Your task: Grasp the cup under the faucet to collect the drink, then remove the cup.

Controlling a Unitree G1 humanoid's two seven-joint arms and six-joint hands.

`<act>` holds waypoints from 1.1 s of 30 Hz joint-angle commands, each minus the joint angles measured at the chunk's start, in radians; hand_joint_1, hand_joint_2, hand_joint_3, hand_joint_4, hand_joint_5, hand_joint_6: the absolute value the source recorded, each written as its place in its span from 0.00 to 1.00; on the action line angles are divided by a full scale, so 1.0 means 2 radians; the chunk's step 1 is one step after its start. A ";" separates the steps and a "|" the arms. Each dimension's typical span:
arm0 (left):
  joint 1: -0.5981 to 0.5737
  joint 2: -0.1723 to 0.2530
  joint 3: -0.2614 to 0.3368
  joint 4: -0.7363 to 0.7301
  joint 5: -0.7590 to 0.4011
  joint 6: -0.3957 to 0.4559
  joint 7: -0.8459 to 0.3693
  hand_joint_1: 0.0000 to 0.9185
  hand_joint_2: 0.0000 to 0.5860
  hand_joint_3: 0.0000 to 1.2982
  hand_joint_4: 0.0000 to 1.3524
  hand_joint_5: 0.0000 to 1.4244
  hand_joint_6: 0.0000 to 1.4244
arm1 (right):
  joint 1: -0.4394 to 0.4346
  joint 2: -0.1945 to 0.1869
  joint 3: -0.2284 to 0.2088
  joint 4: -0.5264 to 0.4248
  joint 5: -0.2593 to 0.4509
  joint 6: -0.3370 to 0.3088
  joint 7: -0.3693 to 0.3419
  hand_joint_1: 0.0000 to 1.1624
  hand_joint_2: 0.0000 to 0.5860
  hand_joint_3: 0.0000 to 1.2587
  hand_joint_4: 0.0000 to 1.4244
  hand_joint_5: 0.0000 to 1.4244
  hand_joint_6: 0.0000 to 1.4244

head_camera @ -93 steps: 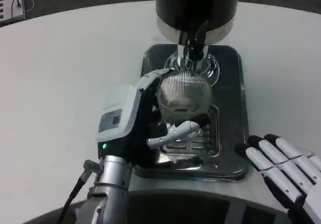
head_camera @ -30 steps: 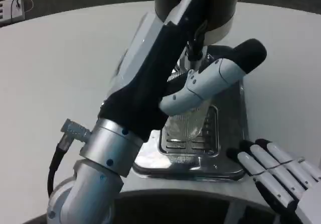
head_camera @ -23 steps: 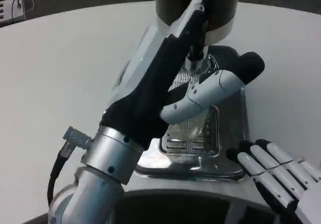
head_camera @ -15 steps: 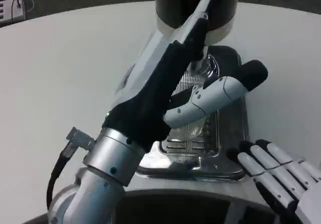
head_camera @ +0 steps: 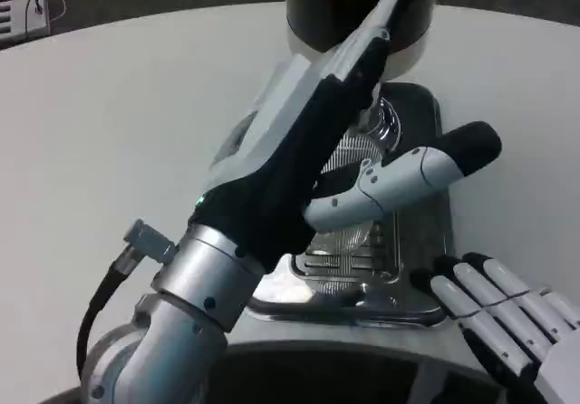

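The ribbed clear cup [head_camera: 350,154] stands on the drip tray [head_camera: 428,241] under the dark dispenser [head_camera: 317,5]; only a patch of it shows between my left palm and thumb. My left hand [head_camera: 313,141] is raised in front of it with straight fingers whose tips are in the air in front of the dispenser, and its thumb sticks out to the right over the tray. It holds nothing. At the lower right my right hand [head_camera: 494,318] is held above the table by the tray's corner, fingers stretched out and apart.
The tray's slotted grate [head_camera: 337,261] lies near the table's front edge. The chrome faucet base [head_camera: 387,123] shows just right of my left fingers. White tabletop [head_camera: 118,123] spreads to the left, with a power strip [head_camera: 20,19] at the far left corner.
3.1 s ago my left hand gripped the cup; it has since let go and risen. Over the last second its fingers have moved slightly right in front of the dispenser. My right hand stayed put.
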 commanded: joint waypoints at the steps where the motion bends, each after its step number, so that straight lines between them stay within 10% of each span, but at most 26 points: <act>1: -0.013 0.025 -0.016 -0.015 0.042 0.012 -0.032 0.00 0.11 0.00 0.00 0.02 0.00 | 0.002 0.000 -0.001 -0.006 0.006 -0.004 0.002 0.33 0.89 0.08 0.05 0.06 0.16; 33: -0.053 0.070 -0.053 -0.044 0.219 -0.010 -0.191 0.00 0.11 0.00 0.00 0.03 0.00 | -0.031 0.007 0.025 0.014 0.020 0.020 0.024 0.33 0.89 0.08 0.05 0.06 0.16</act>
